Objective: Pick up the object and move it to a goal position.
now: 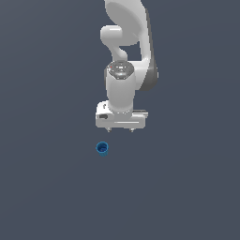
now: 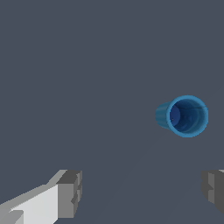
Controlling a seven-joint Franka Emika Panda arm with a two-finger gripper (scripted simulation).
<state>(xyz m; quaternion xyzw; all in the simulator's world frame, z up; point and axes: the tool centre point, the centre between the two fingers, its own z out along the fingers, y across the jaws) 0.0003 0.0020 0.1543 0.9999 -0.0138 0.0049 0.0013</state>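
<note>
The object (image 1: 102,149) is a tiny bright blue cup with a darker hollow centre, resting on the flat grey surface. The white arm's gripper (image 1: 120,130) hangs above the surface, a little behind the cup and toward the exterior view's right of it, not touching it. In the wrist view the cup (image 2: 183,116) shows its open mouth, lying outside the span of the gripper (image 2: 142,192). Both grey fingertips (image 2: 70,192) stand wide apart with nothing between them.
Only the plain dark grey floor (image 1: 47,187) surrounds the cup and the arm. No other objects, walls or edges show in either view.
</note>
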